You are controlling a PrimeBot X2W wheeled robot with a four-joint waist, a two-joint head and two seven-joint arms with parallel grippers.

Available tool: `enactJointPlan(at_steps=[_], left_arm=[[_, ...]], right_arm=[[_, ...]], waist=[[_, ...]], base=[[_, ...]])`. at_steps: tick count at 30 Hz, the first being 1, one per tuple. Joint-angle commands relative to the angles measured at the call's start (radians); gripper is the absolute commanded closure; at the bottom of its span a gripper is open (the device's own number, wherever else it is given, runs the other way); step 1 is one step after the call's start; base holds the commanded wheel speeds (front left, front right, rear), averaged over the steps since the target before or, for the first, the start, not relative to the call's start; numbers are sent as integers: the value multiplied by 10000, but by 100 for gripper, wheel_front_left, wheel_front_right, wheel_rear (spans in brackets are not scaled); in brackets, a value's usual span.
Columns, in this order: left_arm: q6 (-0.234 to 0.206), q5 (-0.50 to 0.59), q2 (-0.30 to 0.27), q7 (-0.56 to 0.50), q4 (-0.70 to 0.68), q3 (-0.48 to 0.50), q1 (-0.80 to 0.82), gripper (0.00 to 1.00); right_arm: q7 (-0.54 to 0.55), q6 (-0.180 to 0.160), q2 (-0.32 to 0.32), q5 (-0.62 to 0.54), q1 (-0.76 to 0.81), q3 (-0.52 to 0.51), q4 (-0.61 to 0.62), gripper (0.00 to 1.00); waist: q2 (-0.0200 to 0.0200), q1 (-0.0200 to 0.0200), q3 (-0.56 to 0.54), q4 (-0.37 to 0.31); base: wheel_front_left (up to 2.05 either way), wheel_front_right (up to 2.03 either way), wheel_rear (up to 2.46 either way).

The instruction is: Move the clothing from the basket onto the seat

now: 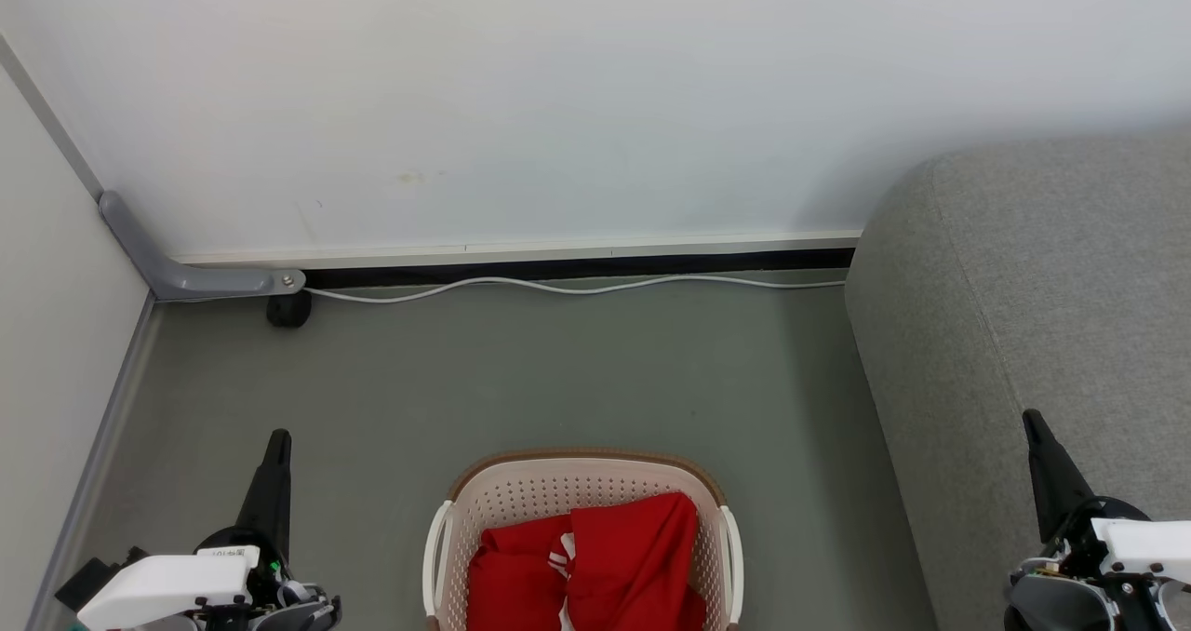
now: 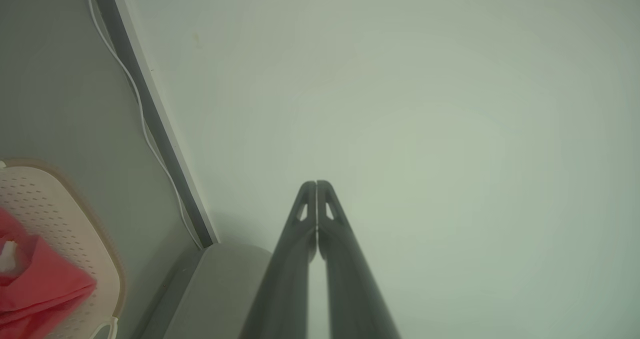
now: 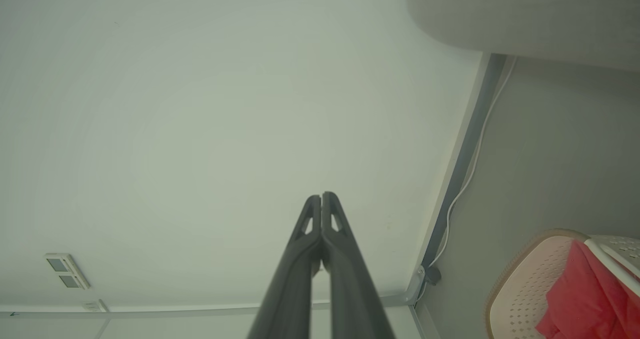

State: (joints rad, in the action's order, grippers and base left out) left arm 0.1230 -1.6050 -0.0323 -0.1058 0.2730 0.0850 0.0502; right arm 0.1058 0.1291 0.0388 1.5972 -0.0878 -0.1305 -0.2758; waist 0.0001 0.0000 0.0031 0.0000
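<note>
Pointing curved end at wall (image 1: 558,100): basket (image 1: 521,496), clothing (image 1: 623,557) heaped inside.

Bright even light; hazy, soft wrist views.

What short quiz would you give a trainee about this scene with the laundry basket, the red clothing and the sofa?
1. True or false: the bright red fabric clothing lies inside the cream-white perforated plastic basket.
2. Choose one: seen from the robot, the light grey fabric sofa stands A) to the left of the basket, B) to the right of it, C) directly behind it.
3. Fill in: the left gripper and the right gripper are both ____ (open or shut) and hold nothing.

Key: 1 true; 2 B; 3 shut.
</note>
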Motion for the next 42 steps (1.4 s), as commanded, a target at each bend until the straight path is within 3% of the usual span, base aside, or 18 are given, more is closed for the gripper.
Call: enactJointPlan(at_steps=[1, 42], left_arm=[[77, -40, -179, -71, -282, 283, 577, 100], [77, -40, -179, -71, -282, 283, 577, 100]], right_arm=[[71, 16, 114, 119, -201, 172, 311, 100], [71, 16, 114, 119, -201, 172, 311, 100]], waist=[[-1, 0, 0, 0], [-1, 0, 0, 0]], base=[[0, 0, 0], [0, 0, 0]])
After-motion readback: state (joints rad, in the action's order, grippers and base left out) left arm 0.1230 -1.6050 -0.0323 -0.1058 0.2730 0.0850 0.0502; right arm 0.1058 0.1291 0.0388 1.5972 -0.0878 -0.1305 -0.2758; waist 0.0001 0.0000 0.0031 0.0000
